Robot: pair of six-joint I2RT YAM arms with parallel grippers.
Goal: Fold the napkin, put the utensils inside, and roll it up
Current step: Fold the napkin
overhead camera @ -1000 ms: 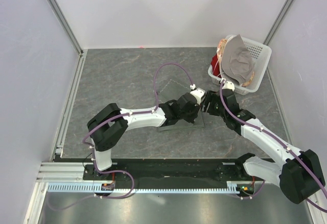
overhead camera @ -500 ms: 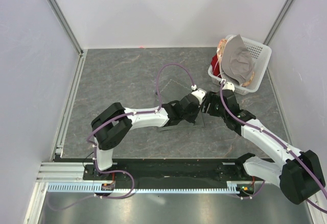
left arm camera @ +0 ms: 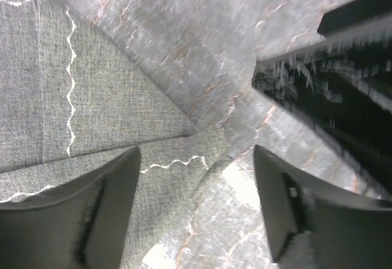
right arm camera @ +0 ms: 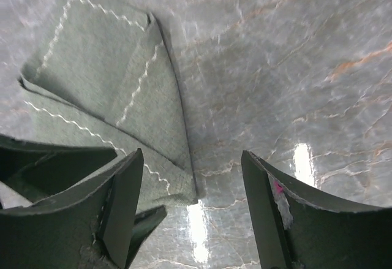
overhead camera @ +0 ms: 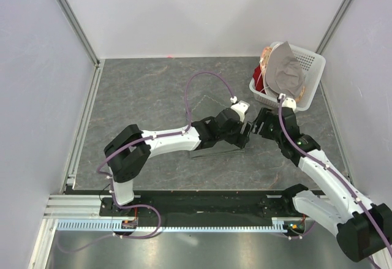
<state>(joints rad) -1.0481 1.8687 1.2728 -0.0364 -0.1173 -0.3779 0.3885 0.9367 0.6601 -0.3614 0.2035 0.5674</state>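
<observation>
The napkin [overhead camera: 211, 153] lies folded on the table, mostly covered by my left arm in the top view. Its layered folds and light zigzag hem show in the left wrist view [left arm camera: 92, 109] and the right wrist view [right arm camera: 104, 91]. My left gripper [left arm camera: 196, 211] is open just above the napkin's right corner, one finger over the cloth and the other over bare table. My right gripper [right arm camera: 193, 201] is open beside that same corner, with nothing between its fingers. In the top view the two grippers, left [overhead camera: 245, 135] and right [overhead camera: 256, 127], almost meet. The utensils are out of view.
A white basket [overhead camera: 309, 60] stands at the back right, holding a paler grey-beige cloth [overhead camera: 285, 73] and something red [overhead camera: 260, 79]. White walls enclose the marbled grey table [overhead camera: 147, 97]. A metal rail [overhead camera: 82, 128] runs along the left side.
My left gripper has opened and let go of the napkin's corner, shifting slightly right. My right arm has drawn back a little toward the right, its gripper still open.
</observation>
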